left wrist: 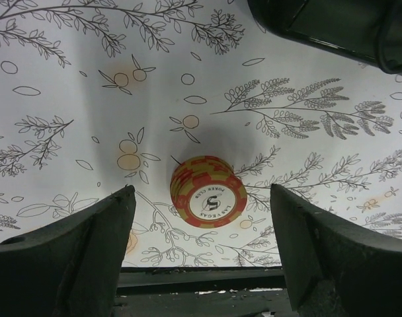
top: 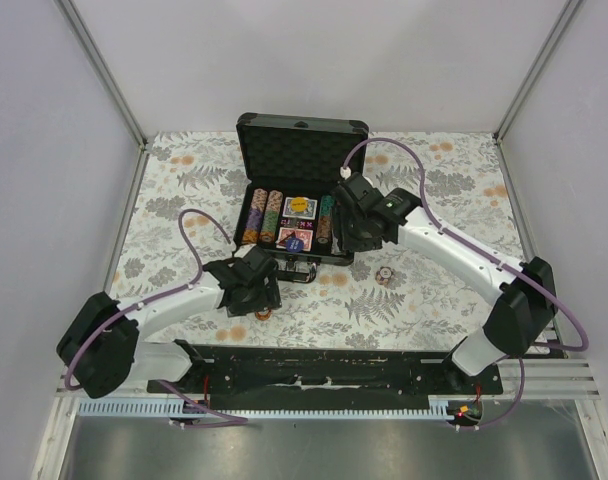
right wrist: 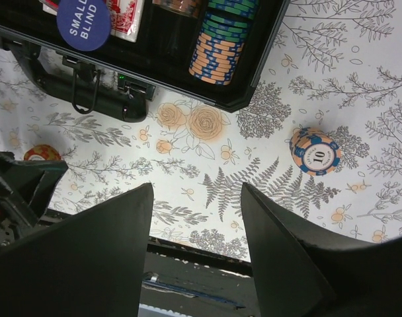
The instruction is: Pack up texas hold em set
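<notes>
Left gripper (left wrist: 201, 190): jaws wide apart, empty, above the red chips (left wrist: 207, 198).
Right gripper (right wrist: 196, 188): jaws apart, empty, over the cloth (right wrist: 386, 99) before the case (top: 302, 135).
Case: open, far middle of cloth; chip rows (right wrist: 224, 39), cards (top: 297, 207), blue button (right wrist: 83, 23) inside.
Red chips: small stack on cloth, front-left of case.
Blue chips (right wrist: 315, 152): small stack on cloth, near case's front right corner.

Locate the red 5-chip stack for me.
Left wrist view: the red stack sits on the tablecloth below the open left gripper, on the near side of the case.
</notes>
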Controlling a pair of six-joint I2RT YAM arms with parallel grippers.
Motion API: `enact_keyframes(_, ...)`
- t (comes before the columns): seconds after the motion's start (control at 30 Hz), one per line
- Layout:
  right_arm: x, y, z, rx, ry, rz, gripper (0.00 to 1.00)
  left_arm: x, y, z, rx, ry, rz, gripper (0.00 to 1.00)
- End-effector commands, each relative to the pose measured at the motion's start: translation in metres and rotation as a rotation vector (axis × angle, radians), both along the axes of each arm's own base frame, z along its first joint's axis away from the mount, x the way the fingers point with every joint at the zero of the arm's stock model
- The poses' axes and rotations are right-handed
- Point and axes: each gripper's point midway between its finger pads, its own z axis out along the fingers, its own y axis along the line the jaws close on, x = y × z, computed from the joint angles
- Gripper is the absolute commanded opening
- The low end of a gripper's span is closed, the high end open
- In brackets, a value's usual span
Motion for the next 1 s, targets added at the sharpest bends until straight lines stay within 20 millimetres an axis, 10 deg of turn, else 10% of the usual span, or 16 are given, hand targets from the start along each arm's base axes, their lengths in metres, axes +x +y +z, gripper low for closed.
enact_keyframes(0.0,0.002,0.009,0.008,0.074,-0.037,0.014,0.63,0.005,-0.004,-0.007,0.002,-0.001,0.005,0.88)
enact_keyframes(0.43,0.006,0.014,0.012,0.117,-0.050,-0.008,0.62,-0.014,0.002,-0.033,0.136,0.191,-0.026,0.68)
enact_keyframes(0.97,-0.001,0.006,0.021,0.141,-0.075,-0.023,0.61,-0.040,0.005,-0.047,0.201,0.271,-0.018,0.66)
